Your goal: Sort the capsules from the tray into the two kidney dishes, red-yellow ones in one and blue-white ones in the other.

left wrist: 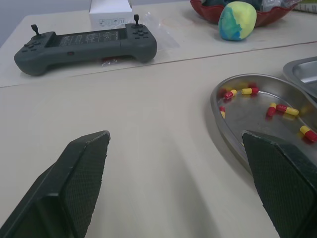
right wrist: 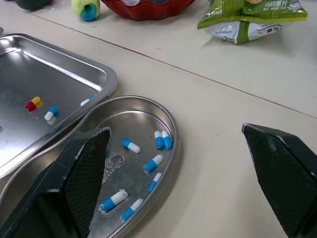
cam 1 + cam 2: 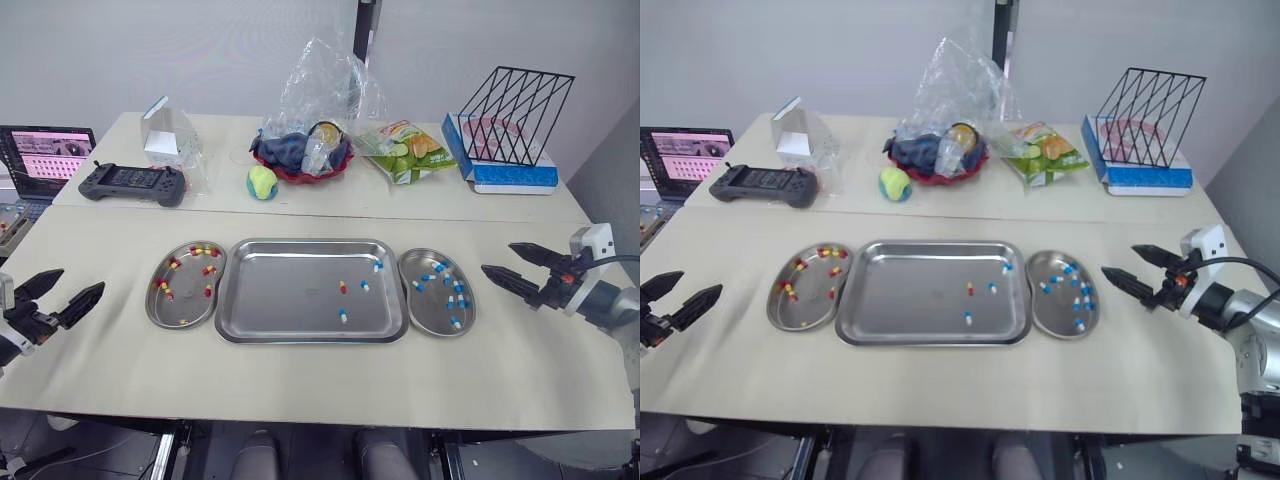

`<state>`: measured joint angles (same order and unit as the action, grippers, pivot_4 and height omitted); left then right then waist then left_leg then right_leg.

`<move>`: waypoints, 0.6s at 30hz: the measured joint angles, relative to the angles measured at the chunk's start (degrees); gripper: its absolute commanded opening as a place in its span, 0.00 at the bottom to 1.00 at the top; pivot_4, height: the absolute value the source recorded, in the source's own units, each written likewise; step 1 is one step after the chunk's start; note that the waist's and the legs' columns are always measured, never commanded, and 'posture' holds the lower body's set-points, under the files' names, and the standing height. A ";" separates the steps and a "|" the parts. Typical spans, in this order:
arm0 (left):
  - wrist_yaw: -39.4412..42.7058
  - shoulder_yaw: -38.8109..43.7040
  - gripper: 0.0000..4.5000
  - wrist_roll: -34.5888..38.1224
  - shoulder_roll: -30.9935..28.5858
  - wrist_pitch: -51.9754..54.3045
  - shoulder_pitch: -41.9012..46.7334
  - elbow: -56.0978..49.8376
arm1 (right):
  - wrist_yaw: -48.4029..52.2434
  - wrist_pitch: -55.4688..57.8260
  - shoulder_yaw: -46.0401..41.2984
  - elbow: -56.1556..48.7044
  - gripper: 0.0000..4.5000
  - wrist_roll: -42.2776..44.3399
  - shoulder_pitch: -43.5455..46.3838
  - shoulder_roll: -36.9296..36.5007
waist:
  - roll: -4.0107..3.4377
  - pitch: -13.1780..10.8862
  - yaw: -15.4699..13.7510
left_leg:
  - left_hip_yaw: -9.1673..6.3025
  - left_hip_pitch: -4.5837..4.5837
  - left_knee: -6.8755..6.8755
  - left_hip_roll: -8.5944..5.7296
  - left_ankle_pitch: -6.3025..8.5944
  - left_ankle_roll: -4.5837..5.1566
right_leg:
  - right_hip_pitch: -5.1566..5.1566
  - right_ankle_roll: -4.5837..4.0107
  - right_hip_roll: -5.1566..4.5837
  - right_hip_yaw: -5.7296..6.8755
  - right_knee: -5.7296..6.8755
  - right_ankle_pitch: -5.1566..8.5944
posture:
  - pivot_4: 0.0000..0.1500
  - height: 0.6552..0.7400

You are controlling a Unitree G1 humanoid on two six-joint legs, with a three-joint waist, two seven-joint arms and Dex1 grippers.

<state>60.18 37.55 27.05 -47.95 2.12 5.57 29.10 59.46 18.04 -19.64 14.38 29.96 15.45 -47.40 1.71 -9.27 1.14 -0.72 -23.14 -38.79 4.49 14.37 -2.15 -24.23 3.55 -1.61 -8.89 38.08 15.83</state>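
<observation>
A steel tray (image 3: pixel 290 300) lies mid-table and holds one red-yellow capsule (image 3: pixel 342 287) and three blue-white capsules (image 3: pixel 365 285). To its left, a kidney dish (image 3: pixel 185 302) holds several red-yellow capsules (image 1: pixel 287 110). The kidney dish (image 3: pixel 432 318) on its right holds several blue-white capsules (image 2: pixel 131 145). My left gripper (image 3: pixel 82 280) hovers open left of the left dish, with nothing between its fingers. Just right of the right dish, my right gripper (image 3: pixel 497 257) is also open and empty.
Along the back stand a game controller (image 3: pixel 133 183), a laptop (image 3: pixel 45 155), a white box (image 3: pixel 162 140), a yellow-blue ball (image 3: pixel 262 182), a red bowl under a plastic bag (image 3: pixel 303 155), a snack bag (image 3: pixel 408 150) and a wire rack (image 3: pixel 510 115).
</observation>
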 measured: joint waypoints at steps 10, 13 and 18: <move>-0.48 -0.12 0.99 0.03 0.00 -0.37 -0.01 0.04 | -0.02 0.00 0.00 0.53 1.00 0.00 0.34 0.00 | 0.00 0.00 -0.02 | 0.00 0.00 0.00 0.00 0.00 0.00 | 0.00 0.00 0.00 0.00 0.00 0.00 | 1.00 0.73; -0.43 -0.13 0.99 0.05 0.00 -0.36 0.00 0.04 | -0.02 0.00 0.00 0.73 1.00 0.00 0.71 0.00 | 0.00 0.00 -0.03 | 0.00 0.00 0.00 0.00 0.00 0.00 | 0.00 0.00 0.00 0.00 0.00 0.00 | 1.00 0.73; 0.21 -0.19 0.99 0.14 -0.05 0.11 0.02 0.04 | 0.00 0.01 0.00 0.73 1.00 0.00 0.77 0.00 | 0.00 0.00 -0.04 | 0.00 0.00 0.00 0.00 0.00 0.00 | 0.00 0.00 0.00 0.00 0.00 0.00 | 1.00 0.73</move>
<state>60.40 37.36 27.20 -47.99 2.23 5.60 29.13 59.46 18.05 -19.64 15.11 29.96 16.22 -47.40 1.71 -9.27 1.09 -0.72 -23.14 -38.79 4.49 14.37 -2.15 -24.23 3.55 -1.60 -8.89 38.08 15.83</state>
